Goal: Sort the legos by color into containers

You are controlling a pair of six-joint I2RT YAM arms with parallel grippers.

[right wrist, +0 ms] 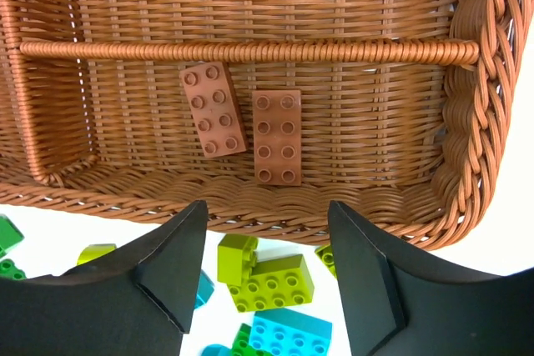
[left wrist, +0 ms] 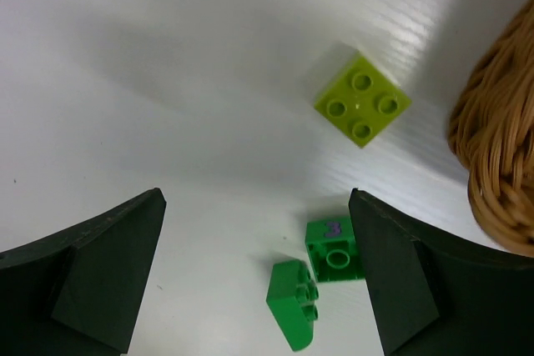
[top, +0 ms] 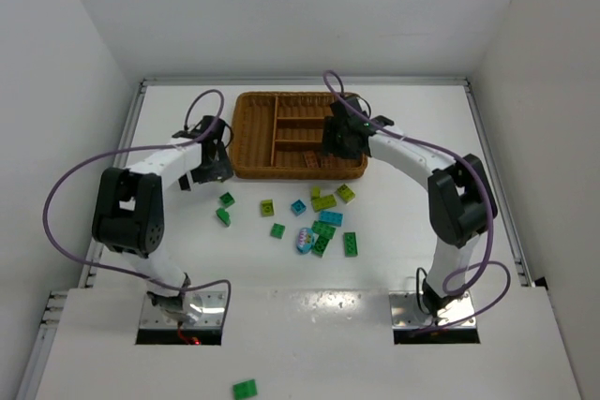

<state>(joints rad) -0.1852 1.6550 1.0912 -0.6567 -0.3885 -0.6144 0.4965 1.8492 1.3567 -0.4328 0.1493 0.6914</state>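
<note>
The orange-brown bricks [right wrist: 279, 136] are lying flat, studs up, side by side in the nearest long section of the wicker tray [right wrist: 476, 122], toward its right end. Going by colour, that section is serving as the brown container. No bricks are showing in the other sections in the top view.

The tray [top: 281, 94] is sitting close to the middle of the tabletop's far edge. The loose legos [top: 323, 227], lime, teal and dark green, are lying scattered at the table's centre, just in front of the tray. One green brick [top: 245, 388] is resting off the tabletop, on the ledge past the near edge.

The right gripper [right wrist: 265, 231] is hovering over the tray's near wall, directly in front of the brown pair, with its jaws spread wide and gripping nothing. This position suits a drop into that section. Its arm is arching in from the near-right corner, with the elbow bulging toward the right edge and the forearm angling inward.

The left gripper [left wrist: 256, 206] is also wide and empty. It is hanging low over two dark green bricks [left wrist: 335, 250] beside the tray's left end, with a lime brick [left wrist: 362, 106] beyond them. It is probably lining up a pick. Its elbow is standing near the left edge and its wrist is tipping downward.
</note>
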